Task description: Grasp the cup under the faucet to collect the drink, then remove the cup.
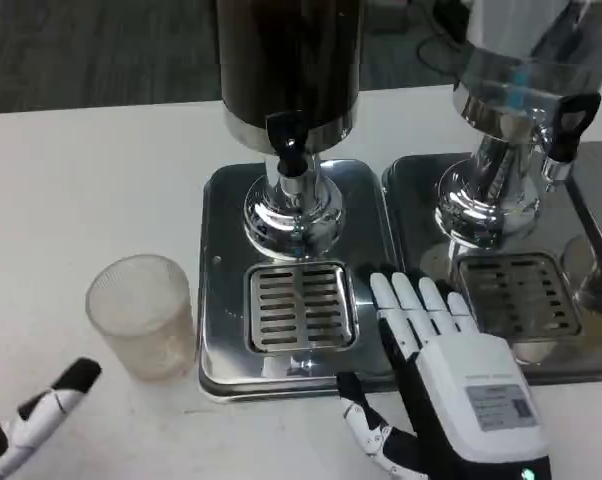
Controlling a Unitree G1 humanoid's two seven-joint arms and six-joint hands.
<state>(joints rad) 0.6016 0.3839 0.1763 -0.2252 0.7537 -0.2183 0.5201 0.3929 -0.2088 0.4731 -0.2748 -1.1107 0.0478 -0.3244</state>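
A frosted clear cup (141,315) stands upright on the white table, left of the steel drip tray (226,260) and away from the grate. The dark dispenser's black faucet (287,140) hangs above the tray's slotted grate (300,308), which has nothing on it. My left hand (36,420) shows at the bottom left edge, below and left of the cup, not touching it; only a fingertip or two are visible. My right hand (451,375) hovers flat with fingers spread over the tray's right edge, holding nothing.
A second dispenser (511,110) with its own drip tray (421,185) and grate (516,292) stands to the right, close against the first tray. Bare white table stretches to the left of the cup and behind it.
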